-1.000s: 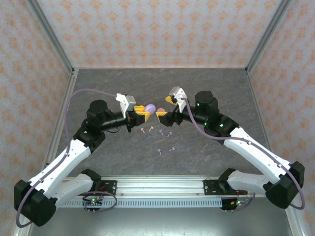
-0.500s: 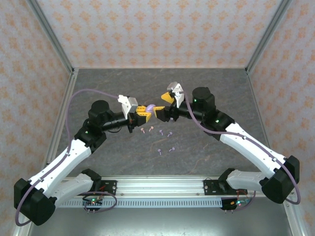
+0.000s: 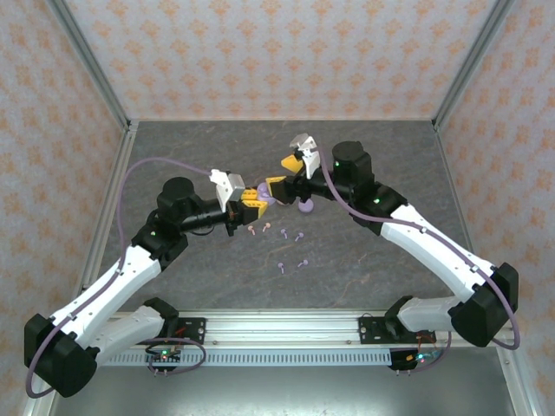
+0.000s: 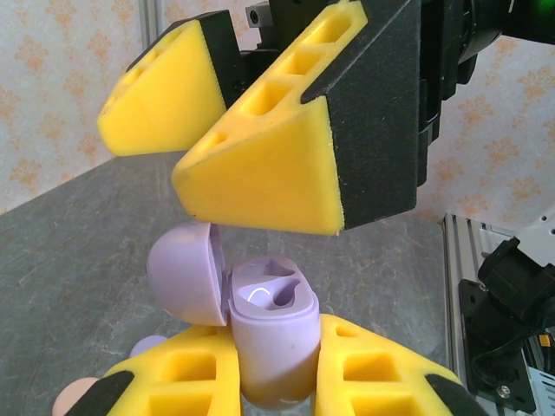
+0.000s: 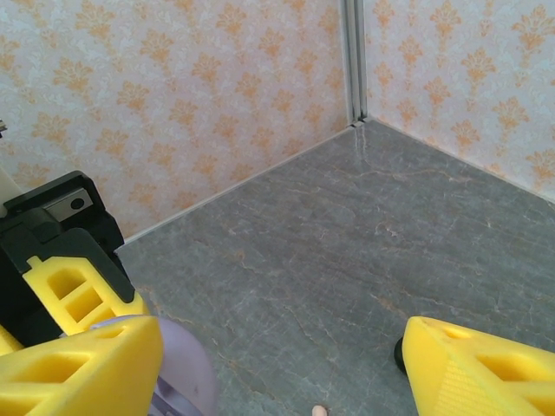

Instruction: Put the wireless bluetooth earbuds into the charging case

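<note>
The left gripper (image 4: pixel 273 381) has pads (image 4: pixel 373 377) of matt yellow foam; the case (image 4: pixel 273 329) between them is smooth, glossy plastic; the desk (image 4: pixel 78 234) below looks matt and stone-veined.

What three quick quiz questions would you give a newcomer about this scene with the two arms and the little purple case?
1. True or false: the lid of the lavender case held in the left gripper is shut.
2. Pick one. The right gripper above the case is: A) open and holding nothing; B) shut on an earbud; C) shut on the case.
3. In a few words: where are the earbuds lying?

Key: 1) False, the lid stands open. 2) A. 3) Loose on the table, scattered just on the near side of the two grippers.
</note>
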`<state>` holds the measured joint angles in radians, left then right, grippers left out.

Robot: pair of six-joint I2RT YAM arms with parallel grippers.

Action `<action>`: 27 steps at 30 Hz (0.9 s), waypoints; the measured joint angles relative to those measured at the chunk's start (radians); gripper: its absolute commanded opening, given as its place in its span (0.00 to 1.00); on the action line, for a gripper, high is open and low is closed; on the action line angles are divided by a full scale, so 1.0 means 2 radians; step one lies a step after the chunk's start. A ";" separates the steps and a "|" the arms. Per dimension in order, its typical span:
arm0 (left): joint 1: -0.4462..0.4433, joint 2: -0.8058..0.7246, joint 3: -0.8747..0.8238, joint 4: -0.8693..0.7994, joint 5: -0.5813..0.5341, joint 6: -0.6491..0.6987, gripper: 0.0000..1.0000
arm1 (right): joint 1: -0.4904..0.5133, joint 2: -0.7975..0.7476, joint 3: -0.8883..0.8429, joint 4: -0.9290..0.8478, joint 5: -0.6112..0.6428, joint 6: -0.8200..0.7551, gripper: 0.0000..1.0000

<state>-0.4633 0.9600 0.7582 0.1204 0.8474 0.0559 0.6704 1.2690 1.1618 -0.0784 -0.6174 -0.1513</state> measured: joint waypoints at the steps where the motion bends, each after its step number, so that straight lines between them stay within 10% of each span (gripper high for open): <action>1: 0.000 0.000 0.000 -0.001 0.000 0.001 0.13 | 0.000 0.000 0.000 -0.002 0.000 0.001 0.74; 18: 0.000 -0.044 -0.003 -0.035 -0.043 0.029 0.13 | -0.005 -0.069 -0.016 -0.117 0.070 0.103 0.59; 27: 0.000 -0.068 -0.008 -0.051 -0.058 0.037 0.13 | 0.038 0.022 -0.108 -0.158 0.087 0.199 0.51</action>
<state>-0.4633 0.8249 0.7422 0.0174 0.7307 0.1291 0.7467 1.3132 0.9459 -0.3939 -0.4427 0.2459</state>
